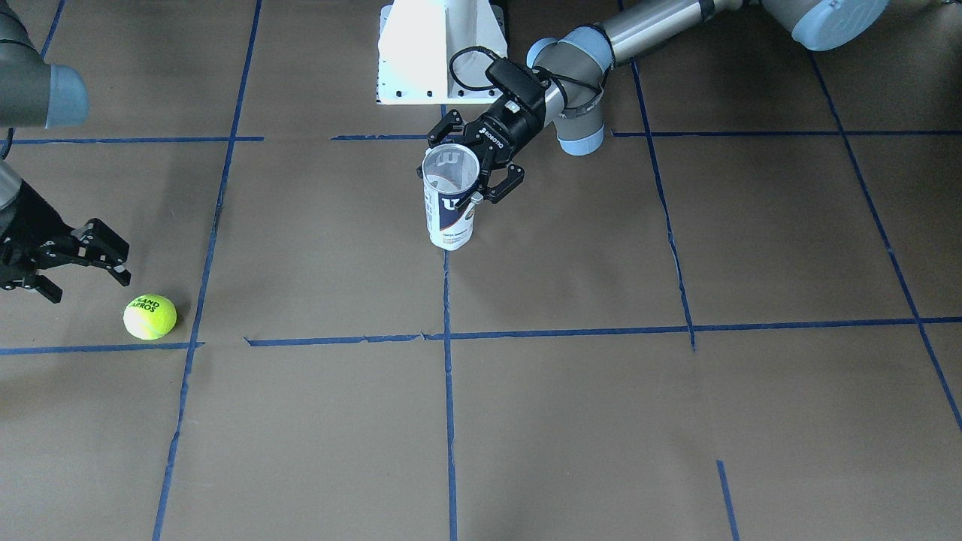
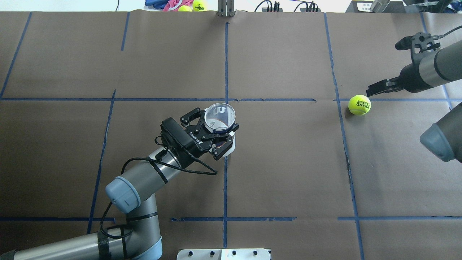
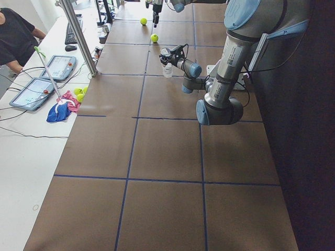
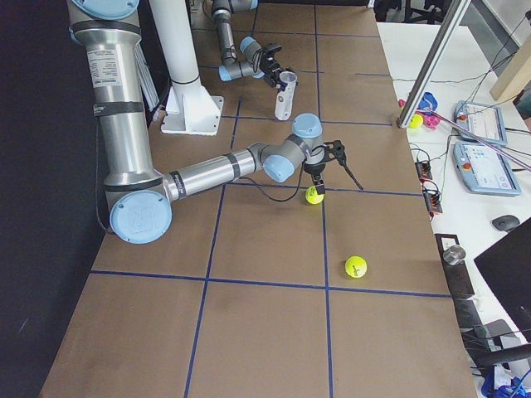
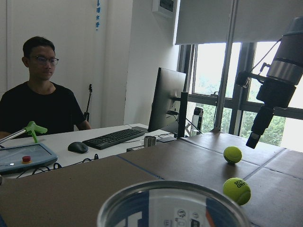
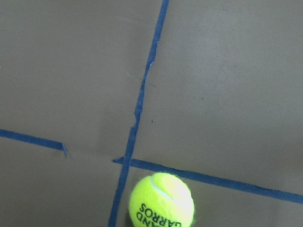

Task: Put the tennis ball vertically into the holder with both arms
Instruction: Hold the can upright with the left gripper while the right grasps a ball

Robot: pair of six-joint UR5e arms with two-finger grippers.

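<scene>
Left arm [image 2: 146, 175] silver-grey, light-blue joint caps [image 2: 122, 193], black cable [image 2: 204, 172]; left claw [image 2: 216, 127] black, ROBOTIQ lettering.

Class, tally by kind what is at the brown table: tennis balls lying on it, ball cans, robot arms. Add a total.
Tennis balls: 2 (the tennis ball by the right arm, a second ball lying apart from it)
Ball cans: 1 (the holder)
Robot arms: 2 (left arm, right arm)
Total: 5
</scene>
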